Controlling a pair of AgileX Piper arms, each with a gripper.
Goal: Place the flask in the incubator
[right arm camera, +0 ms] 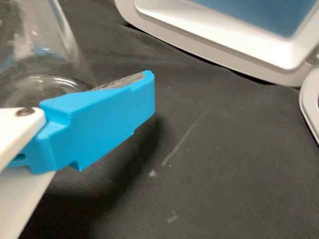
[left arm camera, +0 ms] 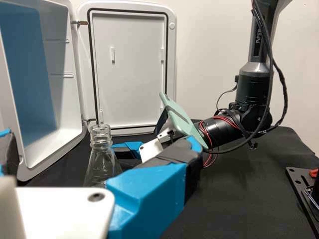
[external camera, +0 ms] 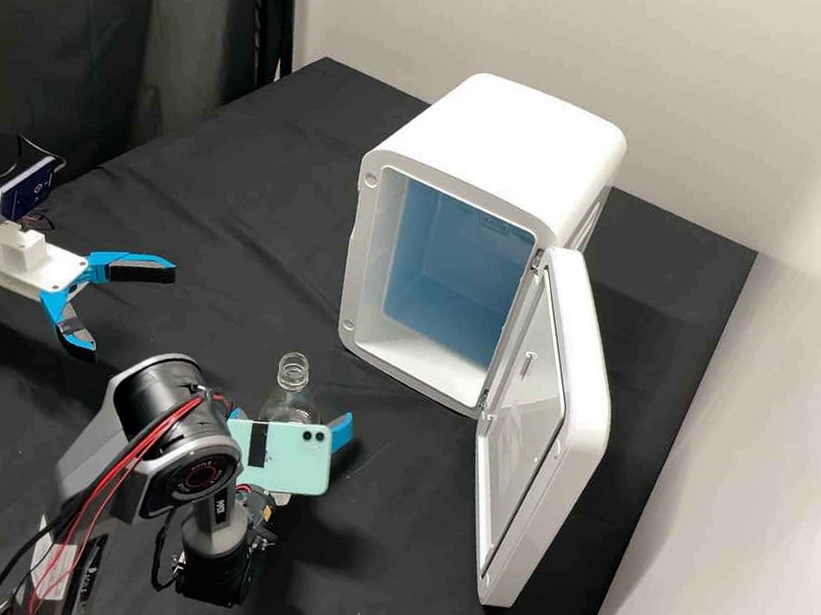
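Toward the lower left of the high view, the flask stands upright on the black bench. It is clear glass with an open neck, and it sits near the incubator but apart from it and outside it. The right gripper is down at the flask with its blue fingers spread to either side of the glass body, released rather than clamped. One fingertip pokes out on the incubator side. Whether a pad touches the glass cannot be told. A mint-green phone on that arm's wrist hides the lower part of the flask in the high view. The left gripper hovers over the bench at the upper left of the frame, well apart from the flask, with its two fingers splayed wide and nothing between them. The white incubator sits at the centre right. Its pale blue interior faces the flask, and its door is swung fully open toward the lower right.
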